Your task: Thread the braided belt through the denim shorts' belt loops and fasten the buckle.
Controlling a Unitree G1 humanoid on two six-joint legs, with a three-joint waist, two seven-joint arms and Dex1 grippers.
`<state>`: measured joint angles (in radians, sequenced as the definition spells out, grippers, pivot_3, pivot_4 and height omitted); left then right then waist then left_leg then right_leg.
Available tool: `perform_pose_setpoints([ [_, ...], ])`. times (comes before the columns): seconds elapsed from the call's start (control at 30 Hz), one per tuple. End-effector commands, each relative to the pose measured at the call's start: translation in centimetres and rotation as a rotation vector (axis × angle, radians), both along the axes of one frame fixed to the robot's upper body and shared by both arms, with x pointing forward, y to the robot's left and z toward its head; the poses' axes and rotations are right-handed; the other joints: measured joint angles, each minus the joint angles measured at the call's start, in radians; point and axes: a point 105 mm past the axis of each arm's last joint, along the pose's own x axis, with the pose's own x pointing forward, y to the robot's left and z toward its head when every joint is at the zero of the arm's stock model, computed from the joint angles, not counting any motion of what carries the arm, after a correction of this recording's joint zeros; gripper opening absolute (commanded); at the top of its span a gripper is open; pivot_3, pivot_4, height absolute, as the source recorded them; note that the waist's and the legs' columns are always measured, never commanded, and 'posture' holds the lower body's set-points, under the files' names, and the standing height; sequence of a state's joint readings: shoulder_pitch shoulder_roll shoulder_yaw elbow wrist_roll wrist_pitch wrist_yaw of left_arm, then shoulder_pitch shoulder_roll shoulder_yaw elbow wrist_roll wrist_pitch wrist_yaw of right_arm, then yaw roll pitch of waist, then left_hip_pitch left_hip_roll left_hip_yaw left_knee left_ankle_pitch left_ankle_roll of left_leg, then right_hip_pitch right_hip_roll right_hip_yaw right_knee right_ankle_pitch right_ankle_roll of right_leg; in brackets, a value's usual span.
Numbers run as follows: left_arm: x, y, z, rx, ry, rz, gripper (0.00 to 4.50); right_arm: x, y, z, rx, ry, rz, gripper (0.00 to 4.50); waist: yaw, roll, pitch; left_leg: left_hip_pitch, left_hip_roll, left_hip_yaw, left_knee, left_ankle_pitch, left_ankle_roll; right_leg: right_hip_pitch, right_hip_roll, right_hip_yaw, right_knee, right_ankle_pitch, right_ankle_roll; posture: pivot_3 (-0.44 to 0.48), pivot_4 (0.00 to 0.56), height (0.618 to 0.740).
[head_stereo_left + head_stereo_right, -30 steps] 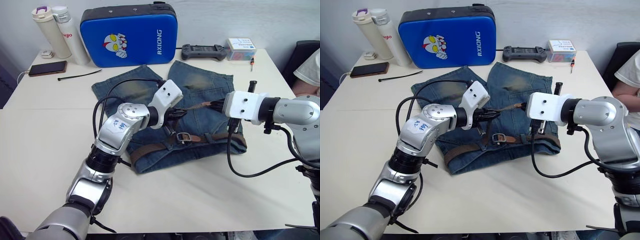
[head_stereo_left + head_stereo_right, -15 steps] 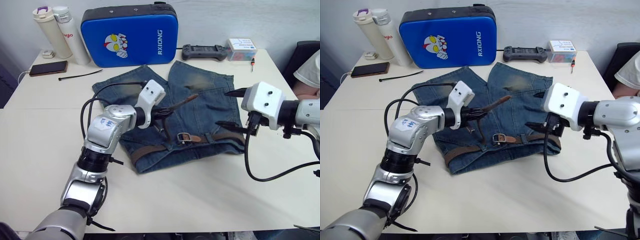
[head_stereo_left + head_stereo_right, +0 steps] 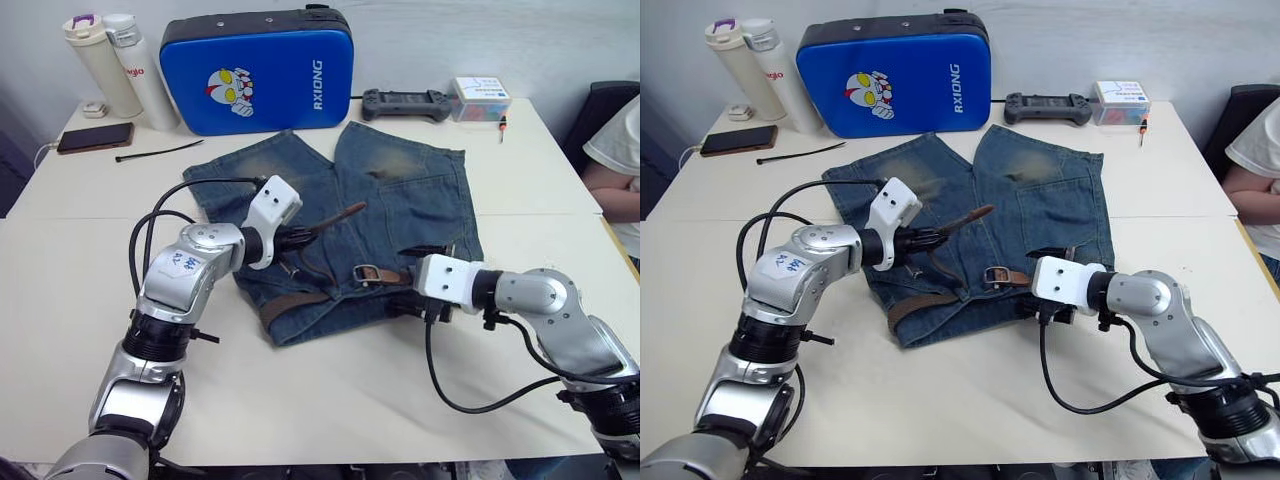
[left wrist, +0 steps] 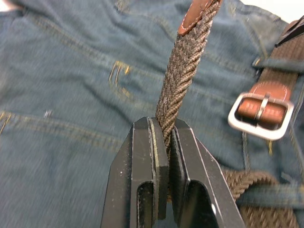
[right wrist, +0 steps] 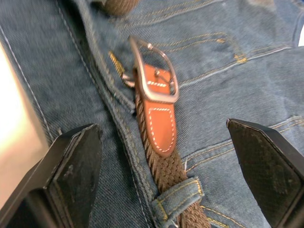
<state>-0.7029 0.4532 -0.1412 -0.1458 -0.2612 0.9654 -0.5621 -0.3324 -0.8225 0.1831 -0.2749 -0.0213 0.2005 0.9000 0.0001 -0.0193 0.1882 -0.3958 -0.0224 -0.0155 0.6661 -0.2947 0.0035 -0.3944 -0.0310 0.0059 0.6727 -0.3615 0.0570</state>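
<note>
Left gripper [image 4: 167, 142] is clamping the free end of the braided belt [image 4: 178, 80], pinched between both fingers just below the tan tip, and holding it lifted off the denim shorts [image 3: 400, 200] so the tip is pointing up and to the right, past the buckle [image 5: 154, 71]; that's probably to keep the strap end stiff and ready for feeding into the frame. The rest of the belt is lying along the waistband, passing under at least one of the belt loops [image 5: 178, 194] just behind the buckle's leather tab, so threading looks mostly done and fastening is what's left. Right gripper [image 5: 166, 137] is sitting wide open, fingers straddling the buckle end without touching it, apparently lining up to pin or lift the frame so it isn't sliding when the tip goes in. The shorts are lying flat mid-table with the waistband toward the robot, keeping the buckle within reach of both arms. Risk: buckle lying flat on the denim, so the tip may skate over it.
</note>
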Motion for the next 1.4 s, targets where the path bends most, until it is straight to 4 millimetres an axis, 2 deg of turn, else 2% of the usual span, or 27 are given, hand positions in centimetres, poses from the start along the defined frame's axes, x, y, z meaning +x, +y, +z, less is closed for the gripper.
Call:
perform_pose_setpoints([
  [0.03, -0.3, 0.1, 0.8, 0.009, -0.048, -0.001, 0.00, 0.3, 0.4, 0.6, 0.013, -0.041, 0.007, 4.43, 0.000, 0.000, 0.000, 0.000, 0.000, 0.000, 0.000, 0.000, 0.000, 0.000, 0.000, 0.000, 0.000, 0.000, 0.000, 0.000, 0.150, 0.740],
  [0.1, -0.5, 0.1, 0.7, 0.009, -0.046, 0.000, 0.00, 0.4, 0.5, 0.3, 0.018, -0.037, 0.006, 4.43, -0.001, 0.000, 0.000, 0.000, 0.000, 0.000, 0.000, 0.000, 0.000, 0.000, 0.000, 0.000, 0.000, 0.000, 0.000, 0.000, 0.150, 0.740],
  [0.2, -0.9, 0.2, 0.3, 0.020, -0.038, -0.002, 0.00, 0.7, 0.7, 0.4, 0.056, -0.038, -0.013, 3.53, -0.002, 0.000, 0.000, 0.000, 0.000, 0.000, 0.000, 0.000, 0.000, 0.000, 0.000, 0.000, 0.001, 0.000, 0.000, 0.000, 0.150, 0.740],
  [0.3, -1.1, 0.3, 0.0, 0.026, -0.032, -0.002, 0.00, 1.1, 0.6, 0.7, 0.080, -0.048, -0.040, 2.35, -0.002, 0.000, 0.000, 0.001, 0.000, 0.000, 0.000, 0.000, 0.000, 0.000, 0.000, 0.000, 0.001, 0.000, 0.000, 0.000, 0.150, 0.740],
  [0.43, -1.2, 0.3, -0.1, 0.025, -0.026, 0.002, 0.00, 1.8, 0.4, 0.9, 0.097, -0.061, -0.080, 0.27, -0.001, 0.000, 0.000, 0.001, 0.000, 0.000, 0.000, 0.000, 0.000, 0.000, 0.000, 0.000, 0.001, 0.000, 0.000, 0.000, 0.150, 0.740],
  [0.47, -1.2, 0.3, -0.2, 0.026, -0.024, 0.002, 0.00, 1.9, 0.4, 1.0, 0.101, -0.061, -0.089, 0.04, 0.000, 0.000, 0.000, 0.001, 0.000, 0.000, 0.000, 0.000, 0.000, 0.000, 0.000, 0.000, 0.001, 0.000, 0.000, 0.000, 0.150, 0.740],
  [0.7, -1.4, 0.2, -0.8, 0.015, 0.053, 0.039, 0.00, 3.0, -0.8, 1.8, 0.288, -0.003, -0.285, 0.04, 0.000, 0.000, 0.000, 0.001, 0.000, 0.000, 0.001, 0.000, 0.000, 0.000, 0.000, 0.000, 0.002, 0.000, 0.000, 0.000, 0.150, 0.740],
  [0.9, -1.9, -0.5, -2.1, 0.062, 0.111, 0.022, 0.00, 3.4, -0.4, 2.4, 0.465, 0.048, -0.402, 0.04, -0.001, 0.000, 0.000, 0.001, 0.000, 0.000, 0.001, 0.000, 0.000, 0.000, 0.000, 0.000, 0.003, 0.000, 0.000, 0.000, 0.150, 0.740],
  [1.17, -1.5, -1.5, -2.6, 0.080, 0.135, 0.025, 0.00, 2.4, 1.7, 3.3, 0.551, 0.093, -0.370, 0.04, -0.002, 0.000, 0.000, 0.001, 0.000, 0.000, 0.000, 0.000, 0.000, 0.000, 0.000, 0.001, 0.003, 0.000, 0.000, 0.000, 0.150, 0.740],
  [1.4, -0.6, -2.2, -1.8, 0.060, 0.111, 0.039, 0.00, 1.6, 2.6, 3.5, 0.555, 0.109, -0.344, 0.04, -0.002, 0.000, 0.000, 0.000, 0.000, 0.000, 0.000, 0.000, 0.000, -0.001, 0.000, 0.001, 0.003, 0.000, 0.000, 0.000, 0.150, 0.740],
])
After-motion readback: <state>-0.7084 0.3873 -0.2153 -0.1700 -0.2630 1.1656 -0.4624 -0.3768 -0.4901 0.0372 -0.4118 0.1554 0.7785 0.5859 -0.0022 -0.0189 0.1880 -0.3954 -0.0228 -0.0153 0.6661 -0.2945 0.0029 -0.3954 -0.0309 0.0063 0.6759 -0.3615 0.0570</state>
